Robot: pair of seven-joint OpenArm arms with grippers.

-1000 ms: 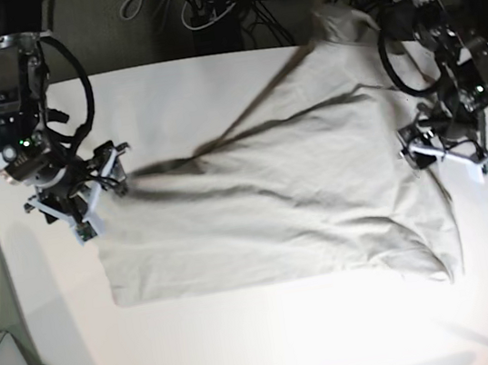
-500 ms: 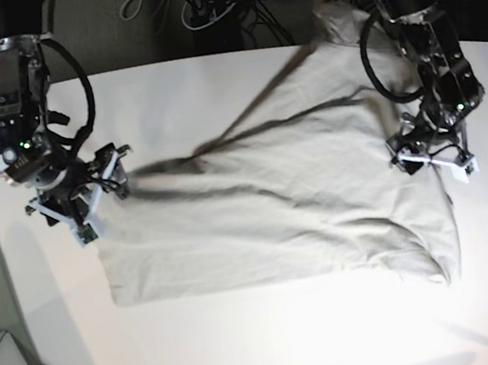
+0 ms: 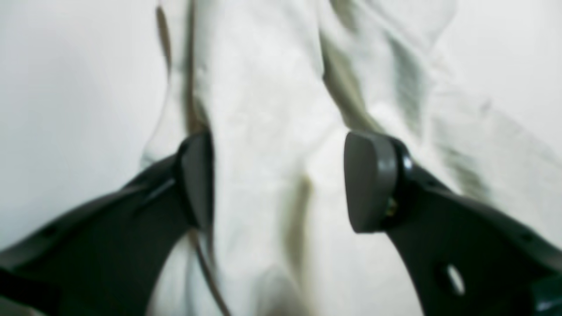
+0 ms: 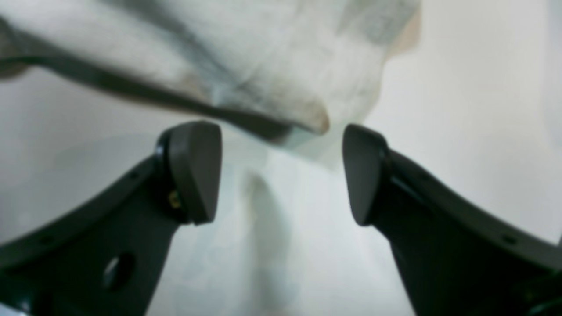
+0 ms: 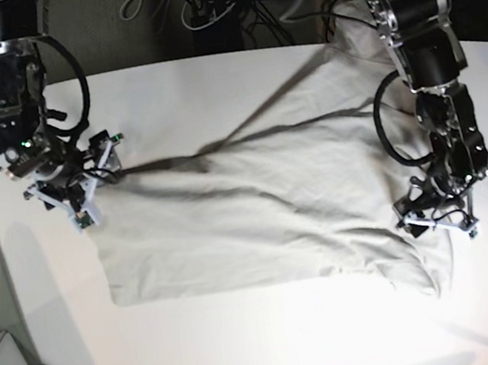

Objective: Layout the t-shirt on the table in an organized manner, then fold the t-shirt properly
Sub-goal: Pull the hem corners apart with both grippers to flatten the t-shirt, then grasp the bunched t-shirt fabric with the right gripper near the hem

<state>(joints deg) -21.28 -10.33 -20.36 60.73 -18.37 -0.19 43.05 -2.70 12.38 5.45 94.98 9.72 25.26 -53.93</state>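
- The shirt (image 5: 266, 207) lies spread over the middle of the bench (image 5: 250, 347), mostly flat, but with a dark ridge running from its left corner up toward the far right, and its right side rumpled.
- Left gripper (image 5: 438, 222) sits low over the shirt's near right side. In the left wrist view its jaws stand apart with creased cloth between the pads (image 3: 369, 180). Nothing is pinched.
- Right gripper (image 5: 79, 184) is at the shirt's far left corner. The right wrist view shows its jaws wide apart and a raised lip of fabric (image 4: 307, 118) just ahead of them, not yet between them.
- Handling, as a judgement: the cloth is light, soft and limp. It will sag and drag, and will not hold a shape once lifted.
- A shallow pinch may take only the top layer, and the layers can slide over each other on the glossy bench.
- Best holds look like hemmed edges and corners: the raised lip at left, the rumpled corner at right.
- Pulling both outward should flatten the ridge.
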